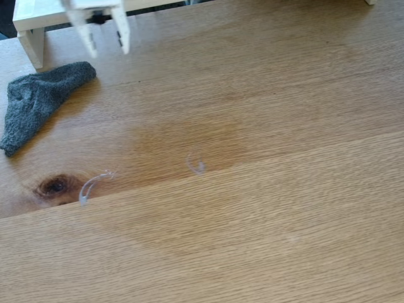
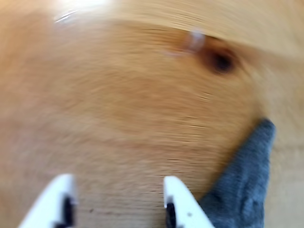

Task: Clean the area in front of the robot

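While the tabletop (image 1: pixel 265 126) spreads across the fixed view with grain running left to right, two pale scribbles (image 1: pixel 95 184) and a dark knot (image 1: pixel 53 186) mark its left half. A grey cloth (image 1: pixel 38 101) lies at upper left, its long axis slanting. The gripper (image 1: pixel 107 41) hangs just right of it, jaws apart, empty. The wrist view, blurred, shows the cloth (image 2: pixel 242 190) beside the right finger (image 2: pixel 183 199).

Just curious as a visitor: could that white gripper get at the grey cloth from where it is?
Probably yes. The gripper hangs open near the cloth, with bare table and nothing between them.
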Tool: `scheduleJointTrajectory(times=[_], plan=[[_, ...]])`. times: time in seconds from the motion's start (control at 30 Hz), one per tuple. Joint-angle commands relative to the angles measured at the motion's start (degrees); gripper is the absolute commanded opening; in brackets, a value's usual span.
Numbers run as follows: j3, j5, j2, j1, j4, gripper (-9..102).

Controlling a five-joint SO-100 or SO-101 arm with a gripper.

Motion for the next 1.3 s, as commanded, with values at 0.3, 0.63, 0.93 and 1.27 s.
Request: scheduleJointTrajectory(times=[0.3,0.63,0.93,1.27], plan=[[-36.5,-6.7,-45.4,38.8,7.0,31],[-36.6,-22.2,-61.4,44.6,3.9,28],[-37.2,-26.6,-69.3,43.5,0.1,4],[-37.3,-16.5,-56.7,35.1,7.7,0]])
